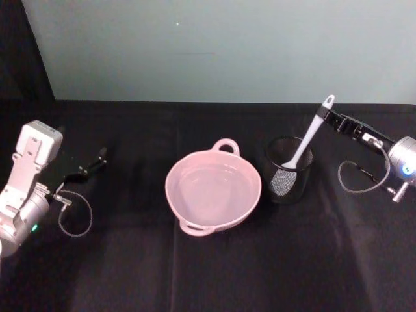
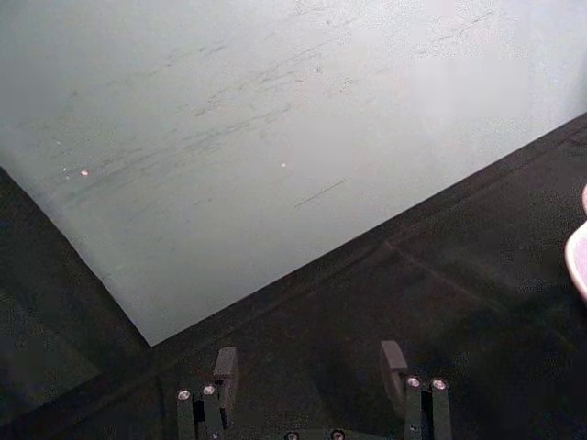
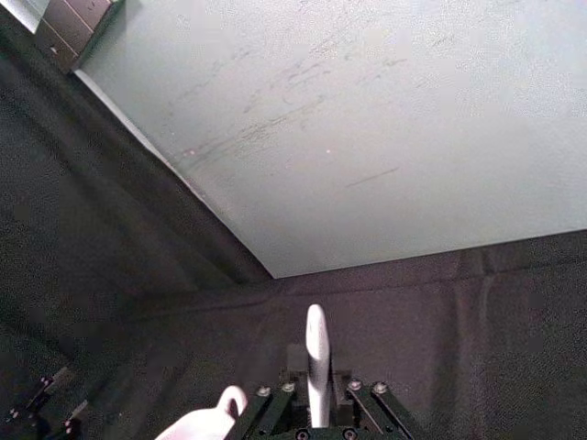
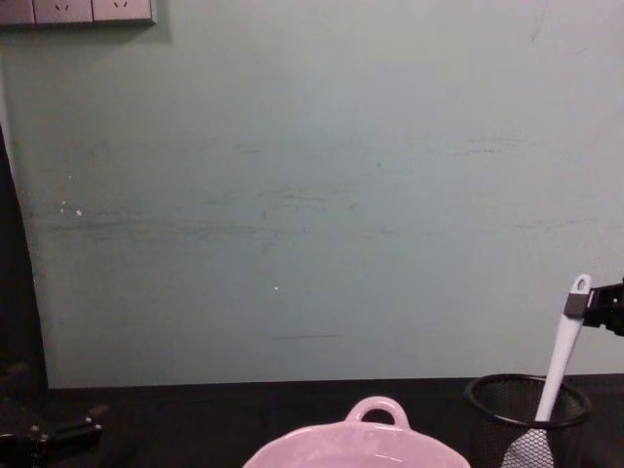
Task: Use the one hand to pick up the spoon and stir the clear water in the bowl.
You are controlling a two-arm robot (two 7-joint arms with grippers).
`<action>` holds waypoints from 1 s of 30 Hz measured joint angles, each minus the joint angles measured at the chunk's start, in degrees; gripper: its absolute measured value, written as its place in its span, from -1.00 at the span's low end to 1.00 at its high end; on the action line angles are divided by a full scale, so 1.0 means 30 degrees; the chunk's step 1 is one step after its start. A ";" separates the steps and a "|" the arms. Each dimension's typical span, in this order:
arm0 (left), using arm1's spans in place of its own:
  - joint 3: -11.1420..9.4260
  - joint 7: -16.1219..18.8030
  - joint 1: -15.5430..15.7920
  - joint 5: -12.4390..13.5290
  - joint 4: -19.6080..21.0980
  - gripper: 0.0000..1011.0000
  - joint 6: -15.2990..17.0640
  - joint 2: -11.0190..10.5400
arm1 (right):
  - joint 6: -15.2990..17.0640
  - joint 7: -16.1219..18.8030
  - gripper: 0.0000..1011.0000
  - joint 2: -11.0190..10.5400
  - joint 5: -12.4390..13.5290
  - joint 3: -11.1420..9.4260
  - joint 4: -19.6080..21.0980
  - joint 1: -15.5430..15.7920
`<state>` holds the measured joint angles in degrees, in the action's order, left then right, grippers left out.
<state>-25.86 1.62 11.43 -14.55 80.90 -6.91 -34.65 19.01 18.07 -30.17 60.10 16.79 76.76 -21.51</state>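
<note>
**Spoon** [image 1: 305, 144]: white, standing head-down in a black mesh cup [image 1: 289, 170] right of centre on the bench [image 1: 214, 279]. The mesh half veils the paddle head. The handle leans up and back toward the right.

**Bowl** [image 1: 214, 188]: pale pink, mid-bench, just left of the cup; whether the two touch cannot be told. The chest view cuts off its lower part. What it holds is hard to make out.

**Right gripper** [image 1: 325, 119]: reaches in from the bench's right edge, jaws drawn in on the spoon's handle just below its holed end.

**Left gripper** [image 1: 99, 158]: low near the left edge, fingers [image 2: 225, 367] spread wide, holding nothing.

**Open room**: bare black cloth along the front edge and between the bowl and the left gripper.
</note>
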 joint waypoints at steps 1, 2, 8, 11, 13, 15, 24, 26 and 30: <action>0.0001 0.0000 0.0000 -0.0001 0.0000 1.00 0.0001 0.0000 | 0.0001 -0.0001 -0.68 -0.0001 0.0000 0.0000 0.0000 0.0000; 0.0000 0.0000 -0.0001 -0.0001 0.0000 1.00 0.0000 0.0000 | 0.0001 -0.0001 -0.74 -0.0001 0.0000 0.0001 -0.0001 0.0001; 0.0000 -0.0001 0.0000 0.0000 0.0000 1.00 0.0000 0.0000 | -0.0050 -0.0011 -0.78 -0.0024 -0.0015 0.0020 0.0028 0.0007; 0.0000 0.0000 0.0000 0.0001 0.0000 1.00 0.0001 0.0000 | -0.0694 -0.0017 -0.78 -0.0374 -0.0412 0.0165 0.0578 0.0140; 0.0000 -0.0001 0.0000 0.0000 0.0001 1.00 0.0000 0.0000 | -0.1288 -0.0053 -0.78 -0.0796 -0.0959 0.0344 0.1233 0.0283; 0.0001 -0.0001 0.0000 -0.0001 0.0001 1.00 0.0000 0.0000 | -0.1601 -0.0148 -0.78 -0.1105 -0.1348 0.0437 0.1718 0.0359; 0.0000 0.0000 0.0001 0.0000 0.0000 1.00 0.0001 0.0000 | -0.2536 -0.0368 -0.78 -0.2849 -0.3875 0.0429 0.4721 0.0531; 0.0001 -0.0001 0.0000 0.0001 0.0000 1.00 0.0001 0.0000 | -0.2505 -0.0366 -0.78 -0.3018 -0.4091 0.0324 0.5077 0.0488; 0.0001 0.0000 0.0001 -0.0001 0.0000 1.00 0.0000 0.0000 | -0.2035 -0.0308 -0.78 -0.3232 -0.4261 0.0103 0.5772 0.0162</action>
<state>-25.86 1.62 11.43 -14.55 80.90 -6.91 -34.65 12.91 17.15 -39.87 47.32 17.10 94.07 -21.02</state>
